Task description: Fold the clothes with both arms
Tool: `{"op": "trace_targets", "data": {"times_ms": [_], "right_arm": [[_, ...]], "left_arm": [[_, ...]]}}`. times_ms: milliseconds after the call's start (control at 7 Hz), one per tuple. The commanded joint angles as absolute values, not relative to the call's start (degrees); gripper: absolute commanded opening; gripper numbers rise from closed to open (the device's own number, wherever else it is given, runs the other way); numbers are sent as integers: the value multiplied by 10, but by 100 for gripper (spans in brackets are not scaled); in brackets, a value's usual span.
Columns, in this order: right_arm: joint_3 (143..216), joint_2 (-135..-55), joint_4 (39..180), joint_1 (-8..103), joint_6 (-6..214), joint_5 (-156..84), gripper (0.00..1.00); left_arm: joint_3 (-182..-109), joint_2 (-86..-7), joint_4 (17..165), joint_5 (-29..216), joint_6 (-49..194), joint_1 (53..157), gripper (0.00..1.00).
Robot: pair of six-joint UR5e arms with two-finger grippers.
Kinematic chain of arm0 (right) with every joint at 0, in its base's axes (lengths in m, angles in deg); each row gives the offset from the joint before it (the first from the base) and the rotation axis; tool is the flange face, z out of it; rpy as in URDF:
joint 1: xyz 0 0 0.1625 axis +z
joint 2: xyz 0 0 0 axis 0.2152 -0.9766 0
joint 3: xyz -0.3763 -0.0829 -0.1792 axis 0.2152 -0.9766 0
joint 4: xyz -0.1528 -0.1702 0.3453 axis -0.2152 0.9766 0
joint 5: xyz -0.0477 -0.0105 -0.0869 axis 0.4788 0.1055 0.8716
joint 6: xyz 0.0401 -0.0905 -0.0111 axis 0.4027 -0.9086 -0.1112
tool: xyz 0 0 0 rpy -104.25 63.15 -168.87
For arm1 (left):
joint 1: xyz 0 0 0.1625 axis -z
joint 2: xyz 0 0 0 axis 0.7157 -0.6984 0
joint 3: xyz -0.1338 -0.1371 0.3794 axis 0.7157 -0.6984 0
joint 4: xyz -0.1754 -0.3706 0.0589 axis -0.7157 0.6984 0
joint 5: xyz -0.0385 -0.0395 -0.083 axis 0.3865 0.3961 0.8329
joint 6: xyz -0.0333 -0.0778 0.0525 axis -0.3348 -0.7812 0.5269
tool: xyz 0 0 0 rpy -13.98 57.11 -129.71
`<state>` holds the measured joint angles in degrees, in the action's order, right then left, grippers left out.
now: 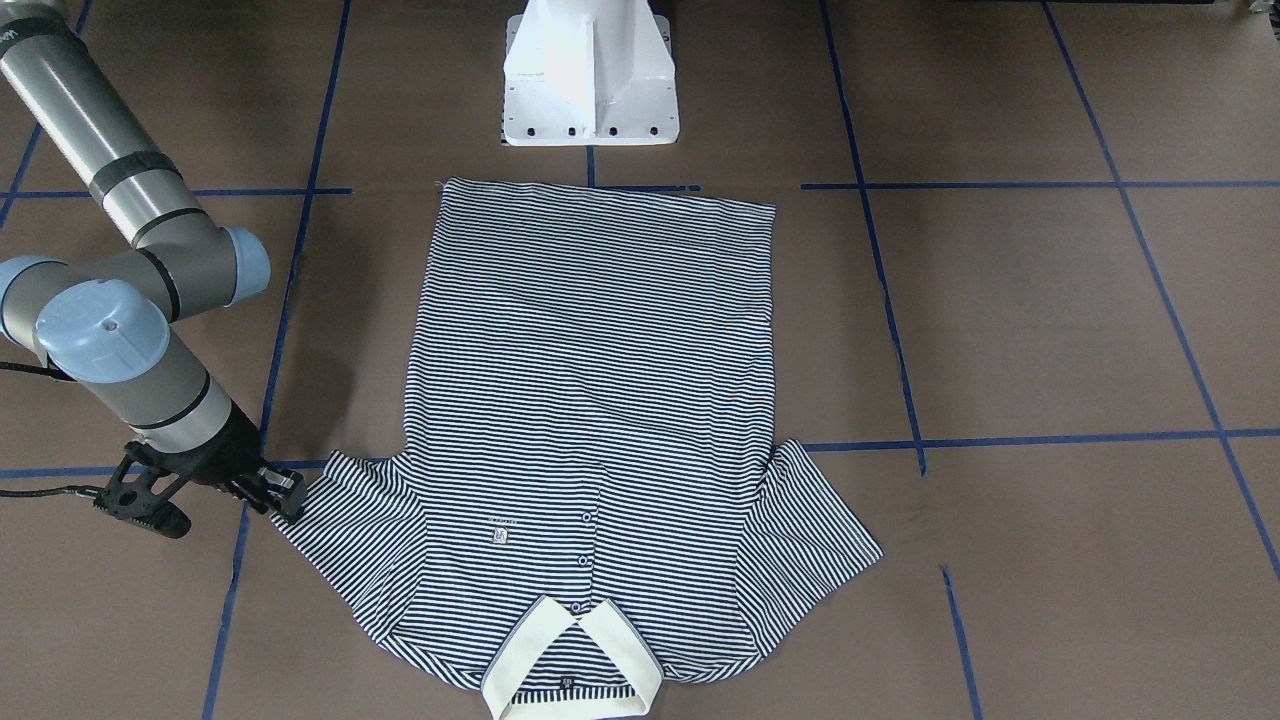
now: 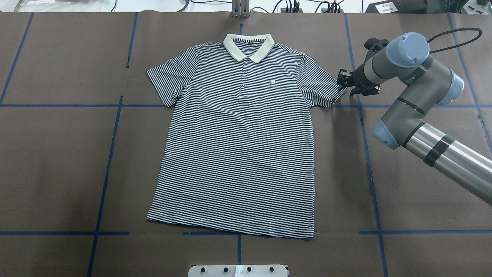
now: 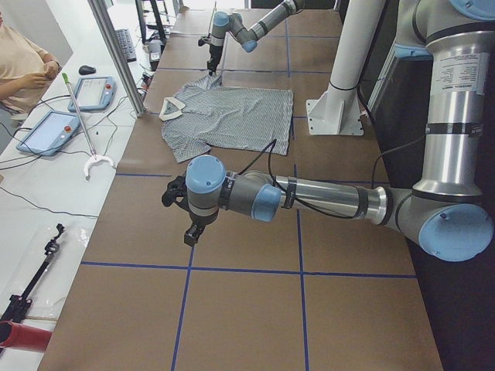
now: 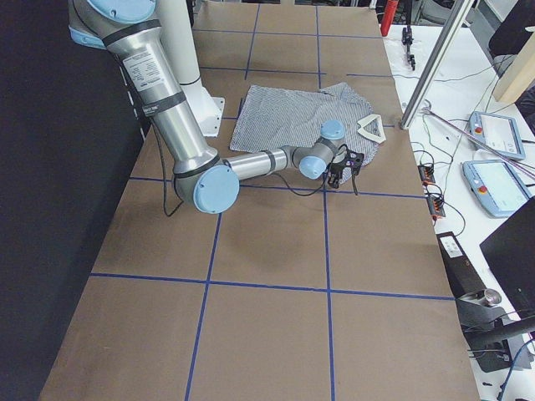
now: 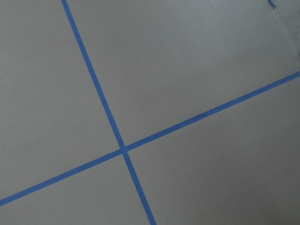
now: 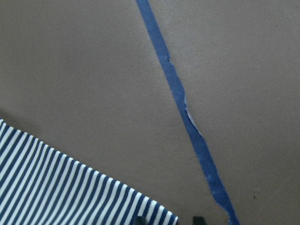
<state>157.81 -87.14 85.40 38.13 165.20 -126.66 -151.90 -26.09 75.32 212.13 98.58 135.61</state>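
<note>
The shirt (image 2: 238, 146) lies flat and face up in the middle of the brown bench (image 2: 57, 154). Its cream collar (image 2: 249, 46) is at the far edge from the robot and its hem is near the white pedestal (image 1: 590, 80). Both short sleeves are spread out to the sides, and the buttons and small chest patch are showing. The right end effector (image 2: 346, 82) sits low at the outer tip of the sleeve (image 2: 324, 86) on the robot's right. In the right wrist view its fingertips (image 6: 198, 220) are spread apart, the striped sleeve corner reaches in between them, and a strip of blue tape (image 6: 187, 122) runs just beside it. The fingers are not pressed onto the cloth there. The left end effector (image 3: 191, 232) shows only in the left side view. It hangs over bare bench on the robot's left, well apart from the shirt, and I cannot tell whether it is spread or pressed together. Its wrist camera looks down on nothing but brown bench and a crossing of tape lines. A person (image 3: 19, 62) sits at the far left of that side view, beyond the bench.
</note>
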Motion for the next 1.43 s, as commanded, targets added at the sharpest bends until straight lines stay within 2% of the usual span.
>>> {"op": "trace_targets", "data": {"times_ms": [0, 571, 857, 1000, 1286], "right_arm": [[1579, -870, 853, 382, 1649, -1267, 0], [1602, -848, 854, 380, 1654, -1267, 0], [1599, -788, 901, 364, 1672, -1261, 0], [1590, -746, 944, 339, 1697, -1208, 0], [1526, -692, 951, 318, 1707, -1163, 0]], "left_arm": [[-1518, -261, 753, 2126, 986, 1356, 100], [-1519, -258, 753, 2126, 986, 1355, 100], [-1520, -257, 753, 2126, 986, 1356, 100], [-1520, -257, 753, 2127, 986, 1356, 100], [-1520, -257, 753, 2127, 986, 1356, 100]]}}
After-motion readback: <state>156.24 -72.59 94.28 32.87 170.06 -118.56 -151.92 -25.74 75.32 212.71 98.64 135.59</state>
